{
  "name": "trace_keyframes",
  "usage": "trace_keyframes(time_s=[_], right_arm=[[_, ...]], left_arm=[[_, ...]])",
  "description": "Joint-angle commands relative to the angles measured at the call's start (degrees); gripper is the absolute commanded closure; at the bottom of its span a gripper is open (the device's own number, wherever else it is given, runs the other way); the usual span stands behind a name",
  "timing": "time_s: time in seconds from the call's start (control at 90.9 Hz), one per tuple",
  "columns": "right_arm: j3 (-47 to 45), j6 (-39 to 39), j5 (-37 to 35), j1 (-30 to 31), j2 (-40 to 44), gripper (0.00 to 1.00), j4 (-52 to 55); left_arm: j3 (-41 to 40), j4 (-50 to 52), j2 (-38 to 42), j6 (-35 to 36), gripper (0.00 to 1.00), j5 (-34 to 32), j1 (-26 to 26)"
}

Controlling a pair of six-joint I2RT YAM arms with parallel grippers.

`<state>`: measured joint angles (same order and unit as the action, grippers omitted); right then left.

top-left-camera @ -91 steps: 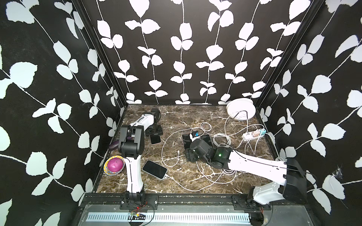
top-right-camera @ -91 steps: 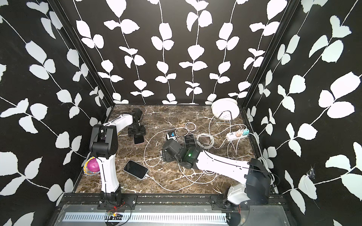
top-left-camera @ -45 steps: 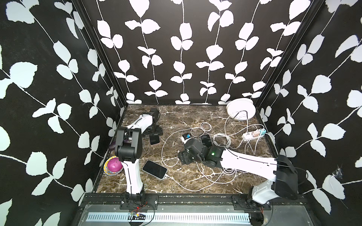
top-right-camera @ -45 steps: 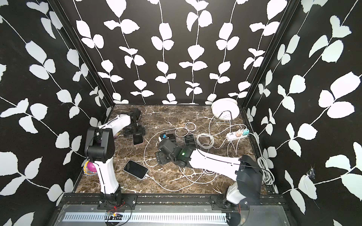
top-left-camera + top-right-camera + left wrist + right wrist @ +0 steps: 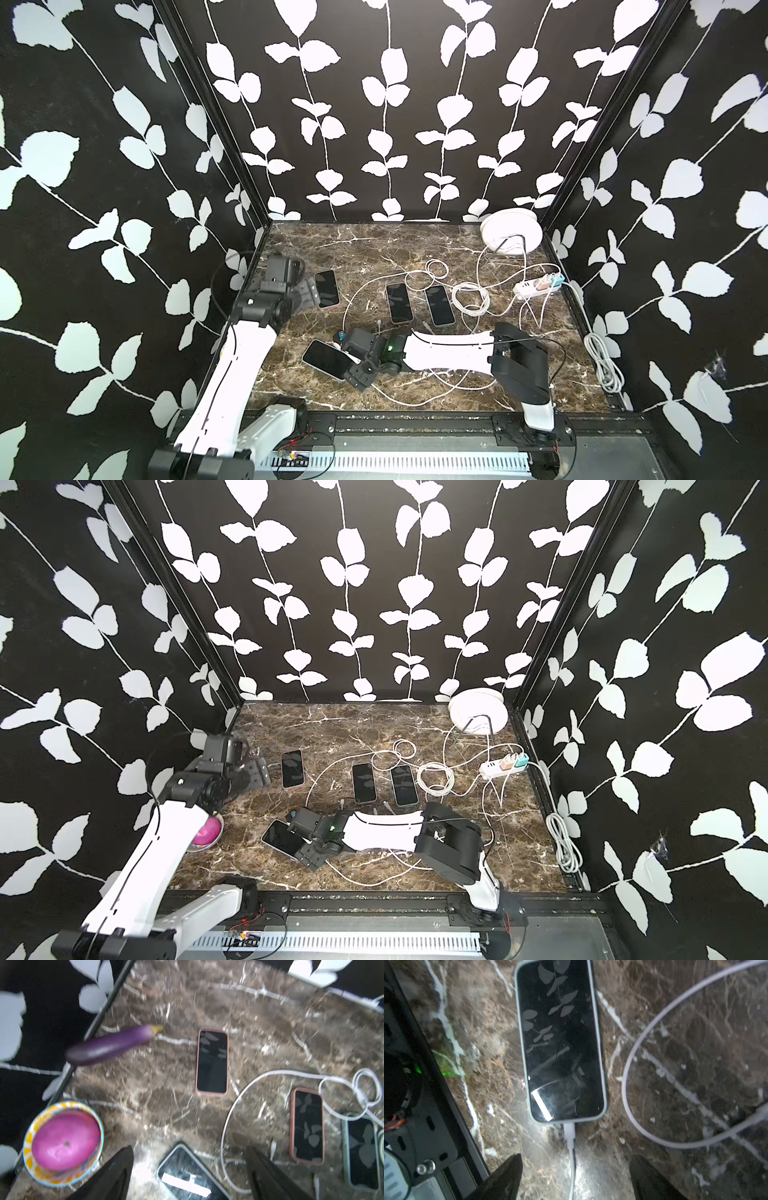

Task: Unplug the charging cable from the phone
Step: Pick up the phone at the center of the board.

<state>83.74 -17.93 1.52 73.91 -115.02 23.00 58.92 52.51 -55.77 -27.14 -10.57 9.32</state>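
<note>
Our right gripper [image 5: 575, 1159] is wide open and holds nothing. The white charging cable [image 5: 571, 1184] runs between its two fingers, and just ahead of the tips the plug [image 5: 569, 1131] sits in the near end of the phone [image 5: 560, 1043], which lies flat on the marble table [image 5: 695, 1043]. We judge the main danger to be closing too far back, on the thin cord and not on the plug, because then the pull may strain the cord or slip. Beside one finger lies a loop of white cord [image 5: 627, 1076], which that finger could catch. Our left gripper [image 5: 189, 1153], also open and empty, hangs well apart, so nothing pins the phone, and it may slide along with the pull instead of letting go.
</note>
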Motion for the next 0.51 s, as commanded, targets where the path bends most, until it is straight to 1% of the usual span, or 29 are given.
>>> trace_keyframes(time_s=[0.0, 0.088, 0.143, 0.253, 0.319, 0.429, 0.495], right_arm=[[5.9, 3.7, 0.4, 0.3, -3.2, 0.15, 4.2], [6.2, 4.2, -0.1, 0.3, -4.2, 0.14, 5.3], [4.3, 3.9, -0.2, 0.2, -3.3, 0.15, 4.3], [1.2, 3.6, 0.7, 0.3, -1.5, 0.15, 2.8], [0.0, 3.3, 1.4, 0.5, -0.9, 0.17, 2.7], [-3.1, 2.8, 0.4, 0.6, -0.2, 0.2, 1.5], [-4.6, 2.4, 0.4, 0.6, 0.3, 0.24, 0.3]], left_arm=[[-3.9, 3.8, 4.7, -2.8, 0.14, 4.8, 0.3], [-5.4, 5.2, 6.7, -3.6, 0.14, 7.0, 0.6], [-6.0, 6.4, 7.1, -3.9, 0.14, 7.0, 0.7], [-8.2, 6.8, 8.2, -5.8, 0.14, 9.8, 1.3], [-10.8, 6.6, 8.7, -8.2, 0.13, 9.6, 3.9], [-15.5, 6.5, 7.7, -13.4, 0.14, 7.8, 10.0], [-18.2, 5.7, 7.1, -16.0, 0.14, 8.4, 11.8]])
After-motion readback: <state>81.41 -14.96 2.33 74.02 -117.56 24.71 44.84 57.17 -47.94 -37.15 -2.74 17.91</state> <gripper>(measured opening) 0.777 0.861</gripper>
